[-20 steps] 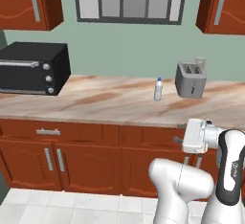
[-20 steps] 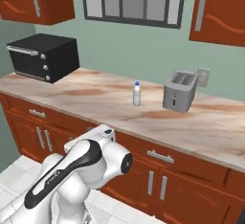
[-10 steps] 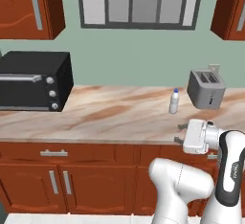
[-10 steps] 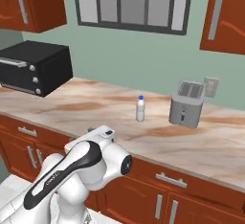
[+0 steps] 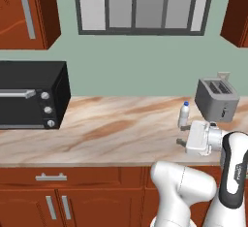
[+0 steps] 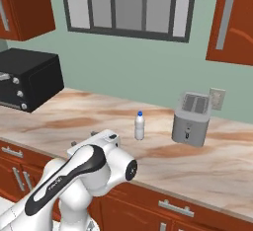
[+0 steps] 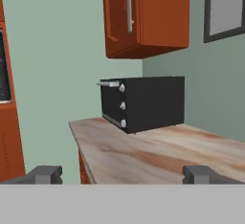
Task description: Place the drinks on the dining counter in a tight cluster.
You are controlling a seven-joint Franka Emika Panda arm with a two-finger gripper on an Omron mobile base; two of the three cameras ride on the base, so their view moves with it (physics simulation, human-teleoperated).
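Fingers [image 7: 122, 175] spread apart, holding nothing; fetching step, I judge: reach next for the small white bottle [image 5: 183, 114] beside the toaster [image 5: 216, 98].

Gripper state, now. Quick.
Gripper: open, jaws spread wide, holding nothing; it points along the counter toward the black oven.

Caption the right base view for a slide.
Small white bottle stands beside the toaster on the marbled counter.
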